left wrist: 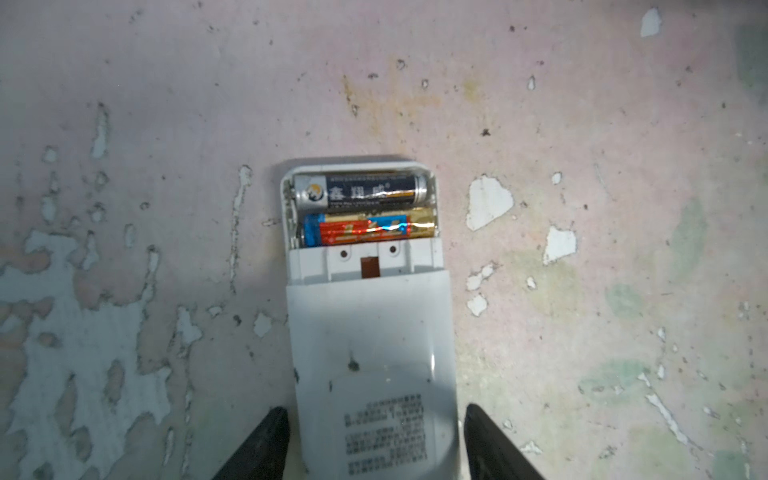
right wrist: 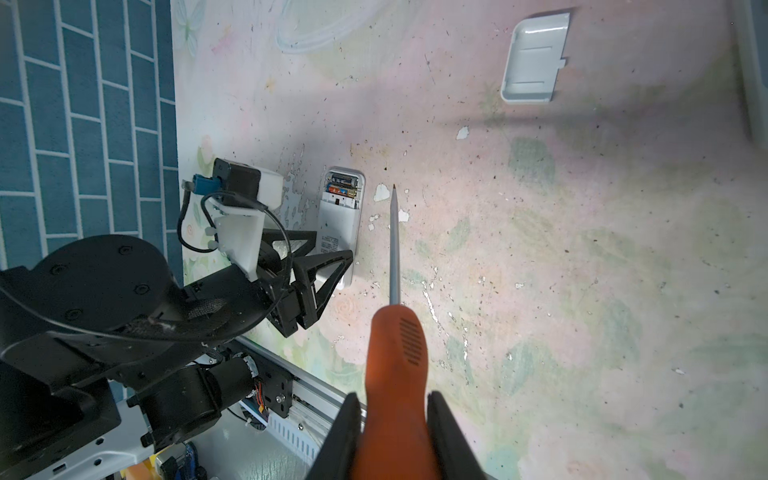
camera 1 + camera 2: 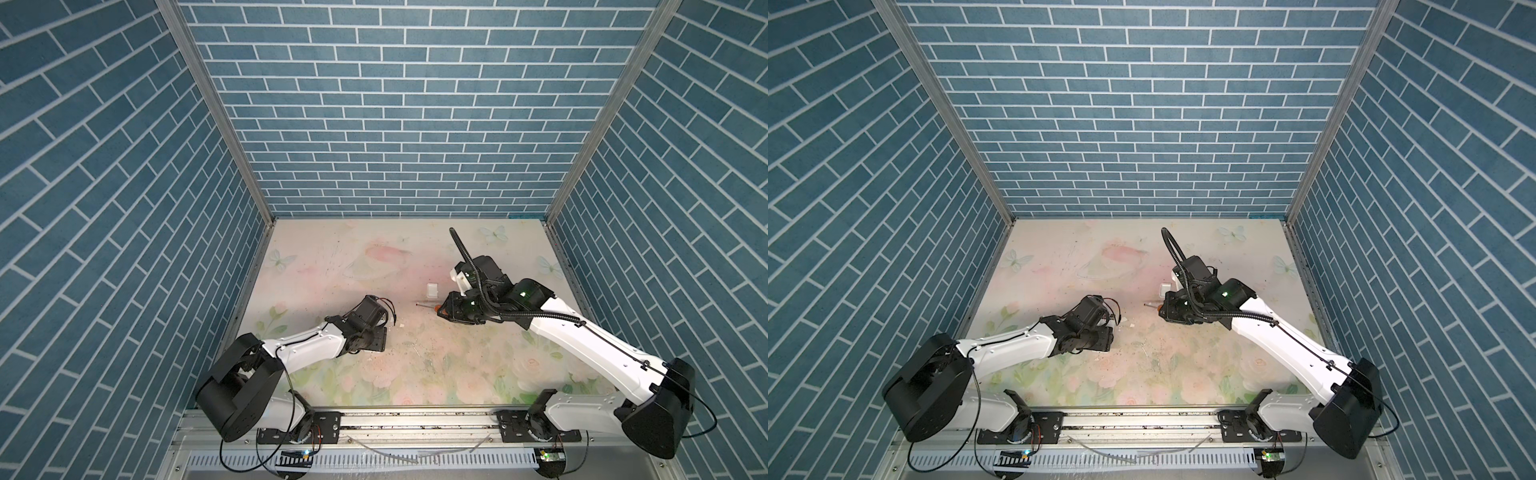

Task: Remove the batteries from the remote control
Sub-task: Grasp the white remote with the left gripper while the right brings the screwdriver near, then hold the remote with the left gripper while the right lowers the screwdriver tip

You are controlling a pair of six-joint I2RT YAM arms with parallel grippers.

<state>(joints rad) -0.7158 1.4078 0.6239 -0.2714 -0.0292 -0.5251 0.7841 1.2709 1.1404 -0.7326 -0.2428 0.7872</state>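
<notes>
The remote control (image 1: 370, 332) lies back-up in the left half of the worktop (image 3: 332, 257), hidden under the left arm's wrist in both top views but plain in both wrist views. Its battery bay is uncovered at the end farthest from the left tool (image 1: 376, 413). Both batteries (image 1: 365, 193) sit in the bay, side by side and crosswise to the remote's length. The dark blue battery (image 1: 374, 192) is against the end wall, and the red and gold battery (image 1: 370, 232) is next to it on the side nearer the remote's body. The left tool's fingers (image 1: 266, 449) stand apart, one on each side of the remote's labelled end, with a thin gap showing between each finger and the white case. The right tool (image 2: 392, 397) is clamped on the orange handle of a screwdriver (image 2: 397, 353). The screwdriver's grey shaft points toward the open end of the remote, and its tip is near the case but clear of it. How high the tip sits above the worktop cannot be told. A small white cover (image 2: 534, 58) lies hollow side up near the middle of the worktop, apart from the remote. In both top views it sits just beyond the right tool, toward the back edge (image 3: 432, 289) (image 3: 1165, 288).
</notes>
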